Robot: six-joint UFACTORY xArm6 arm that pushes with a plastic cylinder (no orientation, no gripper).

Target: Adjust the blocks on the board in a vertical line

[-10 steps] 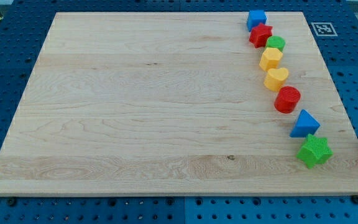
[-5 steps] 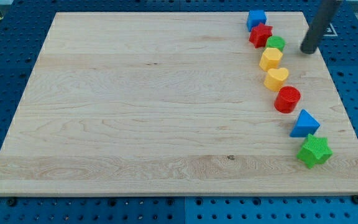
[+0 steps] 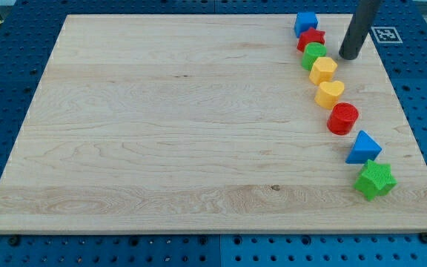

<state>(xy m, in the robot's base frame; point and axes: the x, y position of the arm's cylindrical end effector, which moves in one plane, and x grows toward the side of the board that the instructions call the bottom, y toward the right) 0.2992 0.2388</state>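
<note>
At the view's bottom right, a green star block (image 3: 375, 180) is seen nearest, with a blue triangular block (image 3: 363, 147) touching it just above and slightly to the view's left. Next up the board (image 3: 161, 126), a red round block (image 3: 342, 119) is found, then a yellow heart block (image 3: 330, 93), a yellow hexagonal block (image 3: 322, 70), a green round block (image 3: 314, 55), a red star block (image 3: 311, 38) and, farthest, a blue block (image 3: 305, 22) at the top edge. A chain is formed that slants from the bottom right towards the top, each block touching or just beside the next; it is not yet a true vertical line.

My tip (image 3: 348, 56) is set down on the board to the view's right of the chain's upper part, near the green round block and the yellow hexagonal block but apart from both. No jaws are carried by the rod, so nothing is spread, pressed together or pinched.

The coming move is judged to turn on this: the upper blocks lie to the view's left of the tip, so a leftward push would carry them farther from the lower blocks' column. The lower blocks would more likely need shifting leftward instead.

A printed marker (image 3: 385, 34) is seen at the board's top right corner.
</note>
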